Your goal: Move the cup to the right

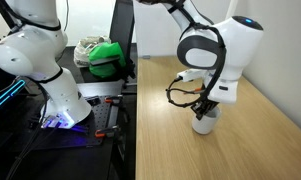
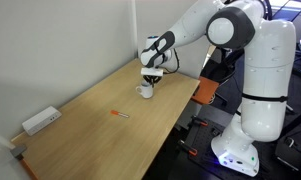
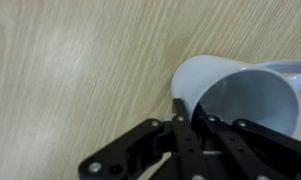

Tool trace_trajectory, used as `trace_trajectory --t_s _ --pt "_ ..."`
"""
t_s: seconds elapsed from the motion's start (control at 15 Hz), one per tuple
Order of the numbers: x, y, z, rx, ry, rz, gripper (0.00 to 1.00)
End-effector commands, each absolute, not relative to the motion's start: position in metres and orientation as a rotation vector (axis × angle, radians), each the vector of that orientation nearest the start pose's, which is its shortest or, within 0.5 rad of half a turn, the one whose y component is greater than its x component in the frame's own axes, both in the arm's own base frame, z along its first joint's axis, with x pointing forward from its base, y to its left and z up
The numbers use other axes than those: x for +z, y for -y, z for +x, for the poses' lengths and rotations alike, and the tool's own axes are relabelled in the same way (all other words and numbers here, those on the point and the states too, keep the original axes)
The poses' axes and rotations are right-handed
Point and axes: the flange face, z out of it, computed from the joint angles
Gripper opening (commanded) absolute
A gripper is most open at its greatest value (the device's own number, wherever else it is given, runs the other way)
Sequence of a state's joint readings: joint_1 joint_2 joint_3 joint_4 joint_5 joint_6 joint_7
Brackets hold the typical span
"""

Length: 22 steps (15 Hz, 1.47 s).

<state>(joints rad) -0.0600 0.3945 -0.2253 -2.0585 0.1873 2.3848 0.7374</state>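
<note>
The small white cup [image 3: 252, 82] fills the right of the wrist view, its handle pointing right and its pale inside showing. In both exterior views it [image 2: 145, 92] hangs just above the wooden table [image 1: 240, 150] right under the wrist [image 1: 203, 125]. My gripper [image 3: 192, 118] is shut on the cup's rim, with one finger outside the wall and one inside. The gripper comes straight down onto the cup in both exterior views [image 1: 204, 108] [image 2: 148, 80].
A thin orange-red pen [image 2: 120, 117] lies mid-table. A white boxy block with a cable [image 2: 40, 121] sits near the far wall edge. A green object [image 1: 108, 56] lies beyond the table's side edge, near my own robot base [image 1: 60, 95].
</note>
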Motion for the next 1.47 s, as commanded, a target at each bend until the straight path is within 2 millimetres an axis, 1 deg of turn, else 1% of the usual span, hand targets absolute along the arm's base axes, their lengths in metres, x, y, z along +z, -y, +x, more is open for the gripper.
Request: trace_trajectory --t_s 0.0,0.27,0.73,1.4 --pt "0.257 0.172 0.543 0.051 -1.795 -2.524 0.03" --pt "0.258 0.188 0.529 0.056 -1.856 -2.478 0.03" --pt "0.266 0.211 0.506 0.060 -1.918 -2.432 0.03" --pt "0.276 0.241 0.485 0.056 -1.991 -2.381 0.03"
